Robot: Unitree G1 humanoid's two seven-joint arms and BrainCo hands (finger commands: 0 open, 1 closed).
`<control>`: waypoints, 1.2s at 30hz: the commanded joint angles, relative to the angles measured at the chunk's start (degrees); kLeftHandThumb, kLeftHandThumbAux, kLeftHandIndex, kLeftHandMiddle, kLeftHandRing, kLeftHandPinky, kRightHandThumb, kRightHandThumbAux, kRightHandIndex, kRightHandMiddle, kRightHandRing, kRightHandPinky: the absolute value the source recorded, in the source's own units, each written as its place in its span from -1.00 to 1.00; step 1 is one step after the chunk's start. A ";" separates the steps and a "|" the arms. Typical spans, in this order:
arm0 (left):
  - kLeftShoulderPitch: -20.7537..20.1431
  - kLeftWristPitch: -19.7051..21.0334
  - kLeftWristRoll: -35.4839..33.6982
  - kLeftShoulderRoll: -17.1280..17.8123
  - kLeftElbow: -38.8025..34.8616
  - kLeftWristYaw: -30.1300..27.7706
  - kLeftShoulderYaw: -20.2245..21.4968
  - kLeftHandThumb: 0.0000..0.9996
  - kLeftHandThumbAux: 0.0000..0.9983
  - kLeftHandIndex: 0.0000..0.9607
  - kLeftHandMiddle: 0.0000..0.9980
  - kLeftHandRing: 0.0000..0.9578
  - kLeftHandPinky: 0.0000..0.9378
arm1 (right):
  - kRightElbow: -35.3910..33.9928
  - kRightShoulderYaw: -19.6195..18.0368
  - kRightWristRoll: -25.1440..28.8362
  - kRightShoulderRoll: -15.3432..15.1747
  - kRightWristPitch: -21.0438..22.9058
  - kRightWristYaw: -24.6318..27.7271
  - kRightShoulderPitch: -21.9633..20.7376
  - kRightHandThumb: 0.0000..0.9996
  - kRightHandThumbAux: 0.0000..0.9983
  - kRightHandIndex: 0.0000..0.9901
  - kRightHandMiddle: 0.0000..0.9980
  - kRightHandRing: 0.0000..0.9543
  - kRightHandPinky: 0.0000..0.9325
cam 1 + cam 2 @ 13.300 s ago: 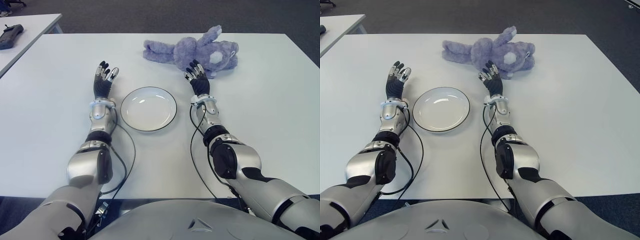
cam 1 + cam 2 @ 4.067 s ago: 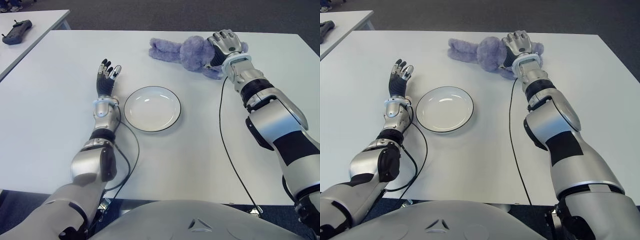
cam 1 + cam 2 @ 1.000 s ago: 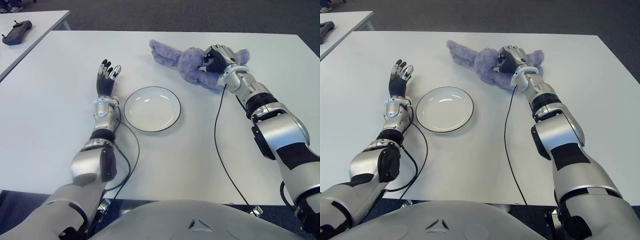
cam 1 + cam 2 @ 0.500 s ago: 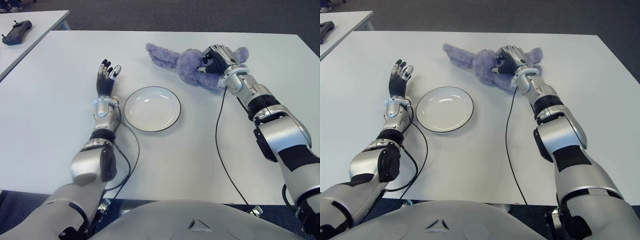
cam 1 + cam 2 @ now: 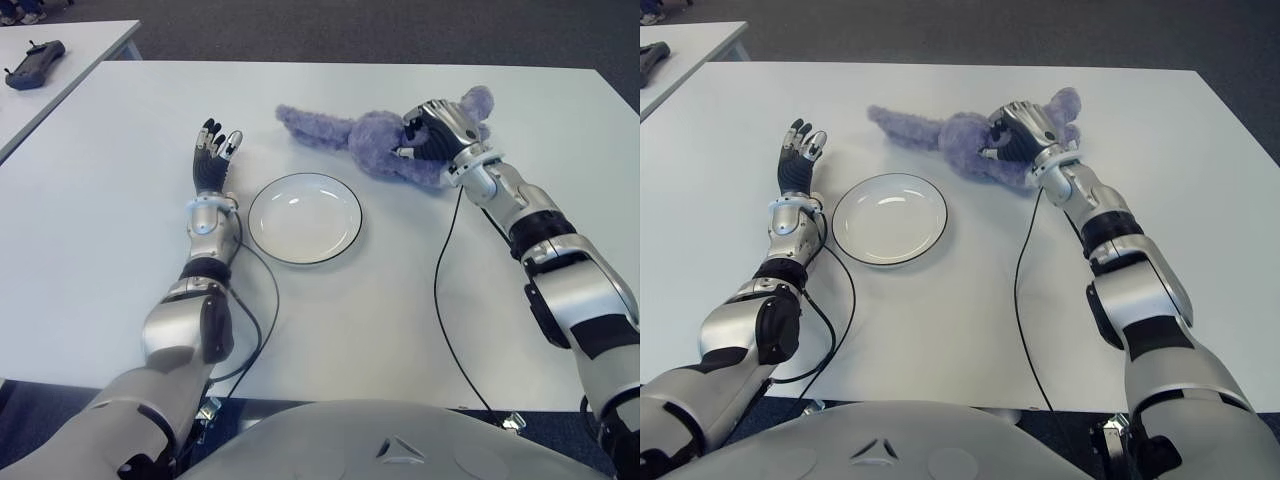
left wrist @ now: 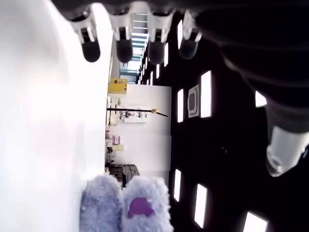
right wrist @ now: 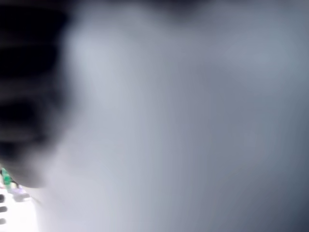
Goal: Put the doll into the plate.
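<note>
Doll (image 5: 372, 135): you see it clamped in the right robot hand (image 5: 432, 128), beyond and to the right of the empty plate (image 5: 304, 217) on the white surface (image 5: 330, 330). Left robot hand (image 5: 211, 160) shows left of the plate, fingers spread, holding nothing.

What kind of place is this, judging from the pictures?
Probably an office or lab room set up for robot trials: a plain white table, a second table beside it with a handheld controller, and dark carpet floor. The left wrist view shows ceiling lights.
</note>
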 commanded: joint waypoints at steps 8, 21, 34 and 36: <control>15.42 3.06 -0.59 -6.79 9.17 1.65 -0.18 -1.00 0.11 -0.89 -0.80 -0.83 -0.83 | -18.74 1.60 3.96 -6.36 4.80 19.50 18.63 -0.63 0.34 -0.06 0.50 0.66 0.77; 15.33 2.87 -0.65 -6.97 9.06 1.25 -0.23 -1.00 0.14 -0.88 -0.79 -0.81 -0.81 | -31.61 -1.80 4.31 -9.25 8.53 21.85 25.22 -0.70 0.36 -0.01 0.56 0.72 0.82; 15.22 3.27 -0.39 -6.78 9.13 1.30 -0.63 -1.00 0.14 -0.88 -0.79 -0.82 -0.84 | -28.25 -3.23 2.67 -7.43 8.25 18.76 23.46 -0.80 0.37 -0.11 0.51 0.66 0.76; 15.21 3.17 -0.52 -6.78 9.13 1.13 -0.57 -1.00 0.14 -0.88 -0.79 -0.82 -0.84 | -26.93 -3.09 2.44 -6.94 8.22 18.21 22.68 -0.80 0.37 -0.11 0.51 0.66 0.76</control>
